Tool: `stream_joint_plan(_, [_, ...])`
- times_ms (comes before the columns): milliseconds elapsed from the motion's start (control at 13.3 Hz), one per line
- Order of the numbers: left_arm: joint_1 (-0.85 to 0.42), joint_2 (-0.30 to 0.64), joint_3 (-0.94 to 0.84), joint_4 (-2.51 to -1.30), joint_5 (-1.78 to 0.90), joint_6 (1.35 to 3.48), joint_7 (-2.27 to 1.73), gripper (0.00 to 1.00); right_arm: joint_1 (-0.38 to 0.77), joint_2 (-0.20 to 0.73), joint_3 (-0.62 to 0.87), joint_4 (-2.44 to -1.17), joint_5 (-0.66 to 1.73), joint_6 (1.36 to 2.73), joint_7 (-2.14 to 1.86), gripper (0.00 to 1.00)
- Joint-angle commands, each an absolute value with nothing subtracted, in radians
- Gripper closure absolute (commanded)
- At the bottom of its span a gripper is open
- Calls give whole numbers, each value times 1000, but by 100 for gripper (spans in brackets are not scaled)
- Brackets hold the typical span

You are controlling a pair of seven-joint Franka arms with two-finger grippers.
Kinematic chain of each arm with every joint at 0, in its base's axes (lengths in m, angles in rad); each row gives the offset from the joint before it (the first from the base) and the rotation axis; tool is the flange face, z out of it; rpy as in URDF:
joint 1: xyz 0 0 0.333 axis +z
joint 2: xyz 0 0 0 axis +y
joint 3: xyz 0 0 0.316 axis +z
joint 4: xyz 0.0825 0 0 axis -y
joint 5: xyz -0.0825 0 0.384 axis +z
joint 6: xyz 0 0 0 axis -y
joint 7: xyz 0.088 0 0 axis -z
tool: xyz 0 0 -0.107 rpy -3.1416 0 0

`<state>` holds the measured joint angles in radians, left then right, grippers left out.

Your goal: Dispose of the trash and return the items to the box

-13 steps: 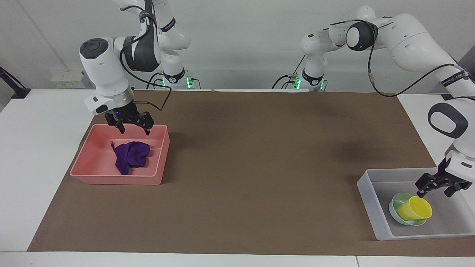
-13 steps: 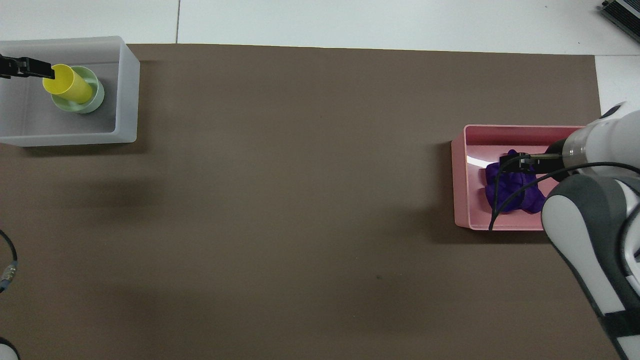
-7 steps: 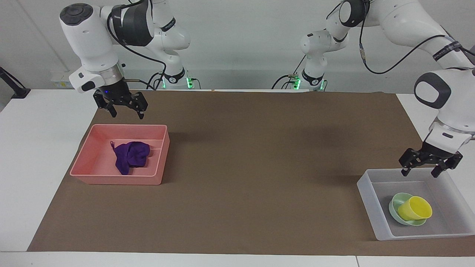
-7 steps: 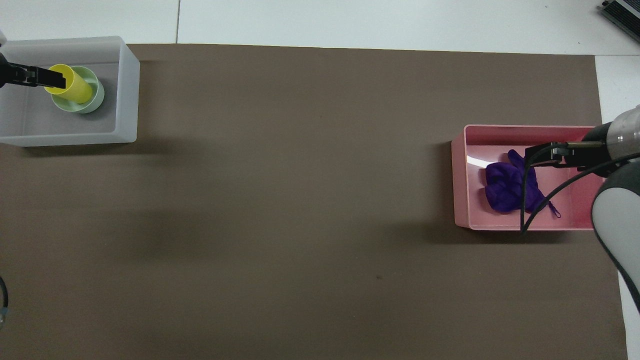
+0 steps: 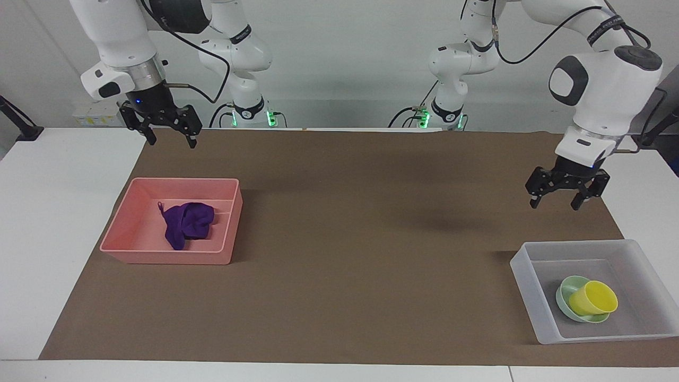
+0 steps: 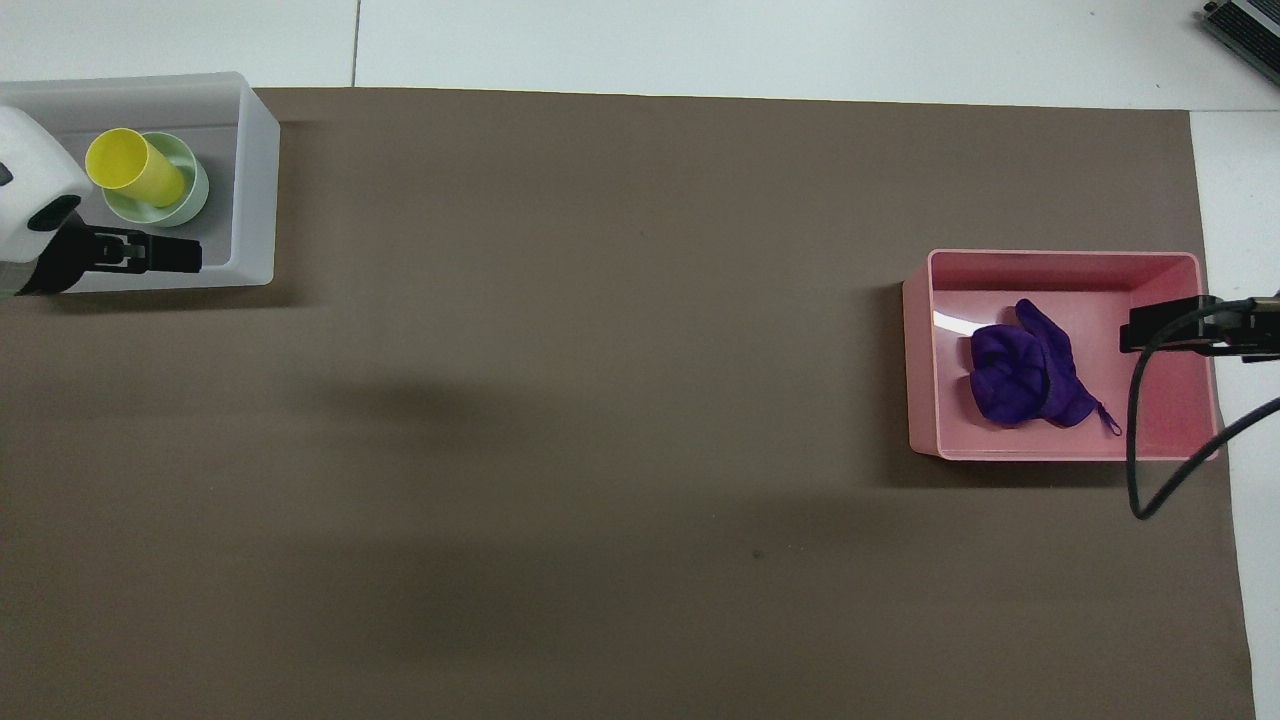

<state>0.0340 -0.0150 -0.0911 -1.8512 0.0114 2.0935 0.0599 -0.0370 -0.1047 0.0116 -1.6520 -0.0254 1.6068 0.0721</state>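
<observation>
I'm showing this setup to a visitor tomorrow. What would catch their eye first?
The purple rag lying in the pink bin at the right arm's end of the table. Then the yellow cup leaning in the green bowl inside the translucent box at the left arm's end.

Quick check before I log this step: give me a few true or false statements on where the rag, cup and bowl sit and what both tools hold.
1. The purple rag lies in the pink bin. True.
2. The yellow cup stands on the brown mat. False: it rests in the green bowl inside the translucent box.
3. The left tool grips the cup. False: it hangs open and empty in the air.
4. The right tool is open and holds nothing. True.
</observation>
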Motion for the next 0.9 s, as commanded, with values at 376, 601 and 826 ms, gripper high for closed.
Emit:
stream_joint_plan(376, [-28,-101,-77,-1895,18,1904,76,0,-55,-75,18,-1614,-49,1525,43,0])
stream_joint_plan(601, [-18,-69,-78,-1763,18,1769,87,0,-49,-67,17,-1601,-51,1522,43,0])
stream_joint_plan(826, [-14,-28,-77,-1634,20,1677,87,0,-48,-81,17,-1638,-51,1540,43,0])
